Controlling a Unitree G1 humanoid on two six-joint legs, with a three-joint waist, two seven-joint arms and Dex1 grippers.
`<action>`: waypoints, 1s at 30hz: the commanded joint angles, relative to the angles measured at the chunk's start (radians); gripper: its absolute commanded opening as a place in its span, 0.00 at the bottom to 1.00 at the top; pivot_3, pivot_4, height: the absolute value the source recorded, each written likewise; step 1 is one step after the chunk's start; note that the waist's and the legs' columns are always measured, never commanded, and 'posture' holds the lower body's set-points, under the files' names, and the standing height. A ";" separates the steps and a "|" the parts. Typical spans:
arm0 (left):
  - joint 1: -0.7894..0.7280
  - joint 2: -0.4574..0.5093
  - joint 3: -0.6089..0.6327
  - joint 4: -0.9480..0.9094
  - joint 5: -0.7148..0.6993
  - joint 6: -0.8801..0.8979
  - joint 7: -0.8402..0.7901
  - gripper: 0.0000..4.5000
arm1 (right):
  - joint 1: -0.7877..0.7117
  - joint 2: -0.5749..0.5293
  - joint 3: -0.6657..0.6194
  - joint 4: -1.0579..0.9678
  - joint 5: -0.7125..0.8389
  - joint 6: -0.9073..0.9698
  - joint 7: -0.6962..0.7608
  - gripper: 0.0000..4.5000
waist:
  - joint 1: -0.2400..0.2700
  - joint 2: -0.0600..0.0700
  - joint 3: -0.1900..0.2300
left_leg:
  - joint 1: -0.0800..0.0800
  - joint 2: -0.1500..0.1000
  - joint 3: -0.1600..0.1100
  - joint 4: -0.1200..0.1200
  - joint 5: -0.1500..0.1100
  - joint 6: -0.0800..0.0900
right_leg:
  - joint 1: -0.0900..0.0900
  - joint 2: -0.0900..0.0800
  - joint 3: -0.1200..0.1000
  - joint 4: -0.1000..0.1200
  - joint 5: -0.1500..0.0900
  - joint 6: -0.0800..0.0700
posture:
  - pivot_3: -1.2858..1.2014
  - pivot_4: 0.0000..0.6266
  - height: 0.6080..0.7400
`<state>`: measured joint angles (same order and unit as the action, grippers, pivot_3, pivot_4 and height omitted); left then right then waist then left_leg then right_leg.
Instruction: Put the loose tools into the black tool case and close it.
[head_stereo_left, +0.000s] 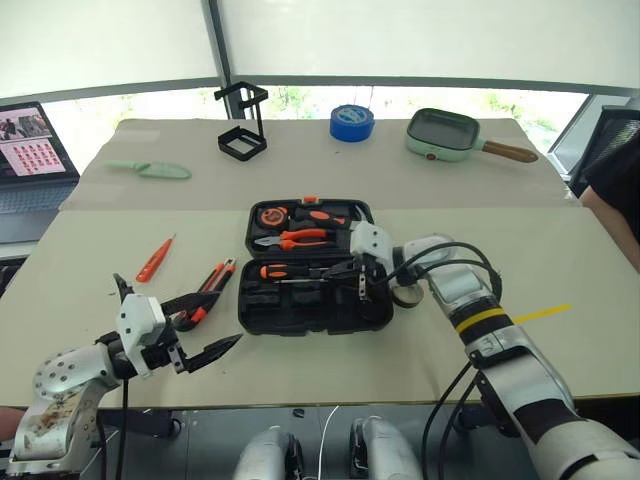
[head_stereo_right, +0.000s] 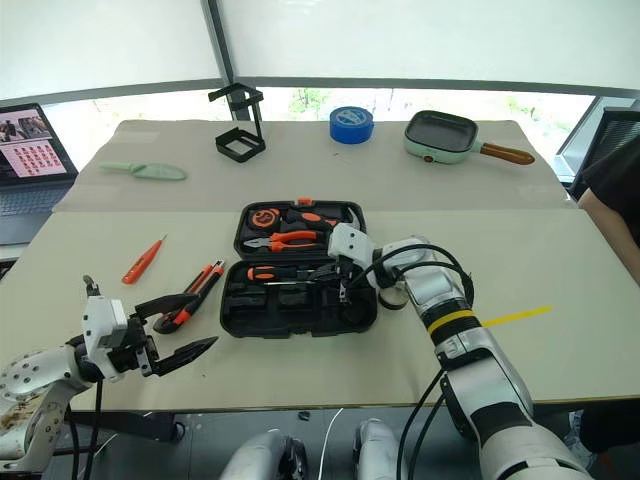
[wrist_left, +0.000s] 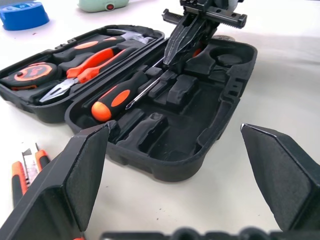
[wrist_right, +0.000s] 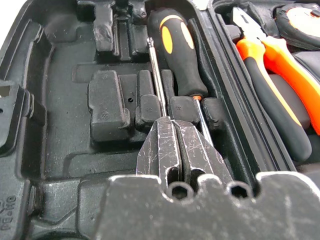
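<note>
open on the beige table (head_stereo_left: 560, 260): rectangular black plastic tool case (head_stereo_left: 310, 268) with moulded slots, lid laid flat away from the robot, holding orange-handled pliers (head_stereo_left: 292, 239) and a round black-and-orange tape measure (head_stereo_left: 270, 215). in the near half of the case, a black-and-orange-handled screwdriver (wrist_right: 175, 47) lying in a slot, with a second thin metal shaft (wrist_right: 157, 80) just beside it. right gripper (head_stereo_left: 358, 276) down inside the near half, fingers pressed tight together with the thin shaft running in under their tips; whether pinched or merely touched, cannot tell. left gripper (head_stereo_left: 192, 328) spread wide and empty, hovering at the near left edge of the table, pointed toward the case. left of the case on the table: slim orange-handled screwdriver (head_stereo_left: 154, 259) lying apart, and black-and-orange utility knife (head_stereo_left: 212, 285) close to the left fingers. small dark tape roll (head_stereo_left: 407, 296) just right of the case, partly hidden by the right arm. further back: pale green scoop (head_stereo_left: 150, 169), black wire-frame stand (head_stereo_left: 243, 124), blue tape roll (head_stereo_left: 351, 122), green square pan (head_stereo_left: 445, 134).
</note>
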<state>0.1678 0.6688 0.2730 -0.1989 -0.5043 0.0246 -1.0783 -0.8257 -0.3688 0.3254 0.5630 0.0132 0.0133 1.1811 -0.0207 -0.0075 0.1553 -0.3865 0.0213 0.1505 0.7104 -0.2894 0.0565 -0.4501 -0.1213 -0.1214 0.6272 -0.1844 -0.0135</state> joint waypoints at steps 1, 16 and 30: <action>0.026 -0.009 0.062 0.010 0.001 -0.041 0.027 1.00 | 0.022 -0.018 -0.038 -0.049 0.017 -0.020 -0.011 0.00 | 0.001 0.000 0.000 | 0.000 0.000 0.000 0.000 0.000 0.000 | 0.000 0.000 0.000 0.000 0.000 -0.001 | 0.52 0.24 1.00; 0.283 -0.095 0.507 0.211 -0.079 -0.075 0.189 1.00 | 0.519 -0.184 -0.487 -0.577 0.461 -0.043 0.032 1.00 | 0.011 -0.002 0.001 | -0.012 0.000 -0.003 0.000 -0.003 0.006 | -0.007 -0.003 -0.002 -0.005 0.000 -0.001 | 0.52 0.24 1.00; 0.149 0.039 0.487 0.165 -0.192 0.348 0.413 1.00 | 0.767 -0.111 -0.535 -0.779 0.532 -0.142 -0.056 1.00 | 0.034 -0.004 0.002 | -0.009 -0.001 -0.006 0.000 -0.009 0.014 | -0.006 -0.006 -0.003 -0.011 0.001 0.004 | 0.52 0.24 1.00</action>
<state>0.3552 0.6516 0.7636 0.0092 -0.6709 0.2766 -0.7133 -0.0436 -0.4871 -0.2103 -0.1326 0.5155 -0.1045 1.1480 0.0134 -0.0120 0.1570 -0.3957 0.0203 0.1448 0.7104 -0.2979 0.0695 -0.4561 -0.1271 -0.1240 0.6168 -0.1835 -0.0093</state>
